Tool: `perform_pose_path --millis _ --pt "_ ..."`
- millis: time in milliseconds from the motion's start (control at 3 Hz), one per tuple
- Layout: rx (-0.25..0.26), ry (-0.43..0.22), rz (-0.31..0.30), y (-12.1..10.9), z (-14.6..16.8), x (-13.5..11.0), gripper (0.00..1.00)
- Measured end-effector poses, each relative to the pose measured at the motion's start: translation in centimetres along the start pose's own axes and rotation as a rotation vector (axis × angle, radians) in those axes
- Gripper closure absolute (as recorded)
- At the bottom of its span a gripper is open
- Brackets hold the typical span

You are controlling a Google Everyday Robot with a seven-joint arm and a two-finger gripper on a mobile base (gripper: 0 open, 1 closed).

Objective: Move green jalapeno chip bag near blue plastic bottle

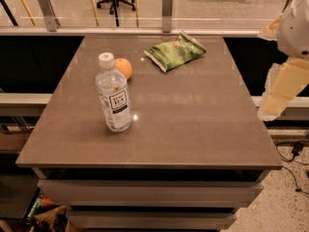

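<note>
The green jalapeno chip bag (175, 51) lies flat at the far middle of the brown table (193, 124). The blue plastic bottle (113, 93) stands upright with its white cap on, at the table's left, well apart from the bag. My gripper (282, 88) hangs off the table's right edge as pale cream parts below the white arm (297, 25). It is clear of the bag and the bottle and holds nothing that I can see.
A small round orange fruit (124, 68) sits just behind the bottle. A glass railing with metal posts (167, 6) runs behind the table. Cables (292, 151) lie on the floor at the right.
</note>
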State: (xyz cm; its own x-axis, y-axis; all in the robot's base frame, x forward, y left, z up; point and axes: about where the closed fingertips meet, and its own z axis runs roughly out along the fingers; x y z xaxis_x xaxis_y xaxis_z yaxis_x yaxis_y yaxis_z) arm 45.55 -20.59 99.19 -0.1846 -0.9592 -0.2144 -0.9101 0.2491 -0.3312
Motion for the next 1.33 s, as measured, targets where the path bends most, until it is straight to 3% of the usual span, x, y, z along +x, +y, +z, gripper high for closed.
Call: perform_pose_path --millis 333,1333 --pt "0.025 -0.006 -0.029 -1.3 0.6 -1.2 0.0" --pt "0.036 -0.048 -0.157 -5.6 2.7 -5.0 0.0"
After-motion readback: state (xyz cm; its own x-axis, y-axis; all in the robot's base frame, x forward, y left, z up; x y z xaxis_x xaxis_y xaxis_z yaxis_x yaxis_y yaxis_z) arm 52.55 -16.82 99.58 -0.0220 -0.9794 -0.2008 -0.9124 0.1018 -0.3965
